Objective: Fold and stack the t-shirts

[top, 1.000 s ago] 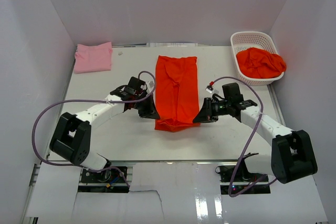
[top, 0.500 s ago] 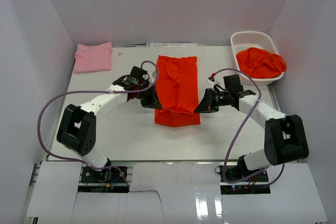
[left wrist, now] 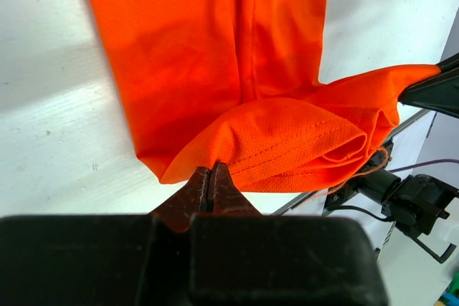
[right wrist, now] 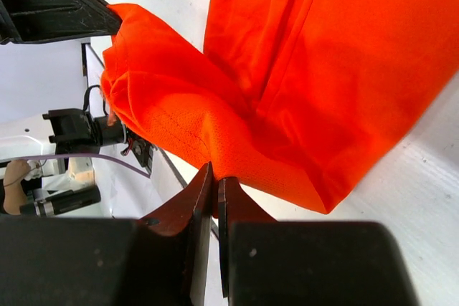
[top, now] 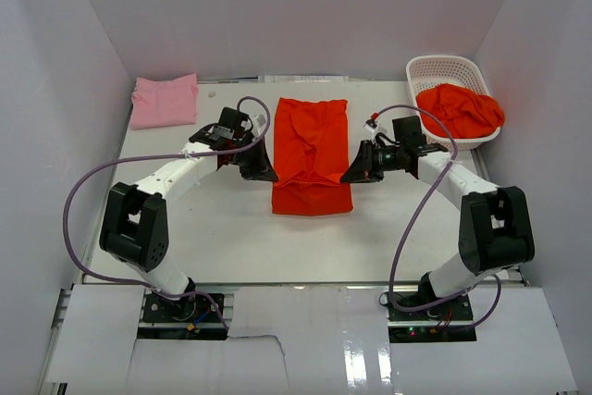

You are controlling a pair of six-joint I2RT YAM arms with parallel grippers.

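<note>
White tabletop [top: 213, 228] between plain white walls [top: 277, 16] carries a bright orange-red t-shirt [top: 313, 136] at its centre, folded into a long narrow strip with the near end doubled back over itself. The left gripper [top: 263, 173] pinches the raised hem at the strip's left edge, fingers pressed together on the mesh cloth. The right gripper [top: 352, 176] clamps the opposite edge the same way. A folded pink t-shirt [top: 165, 101] lies at the far left corner, well apart. At far right, a white lattice basket [top: 444, 68] holds crumpled orange-red t-shirts [top: 460, 110].
</note>
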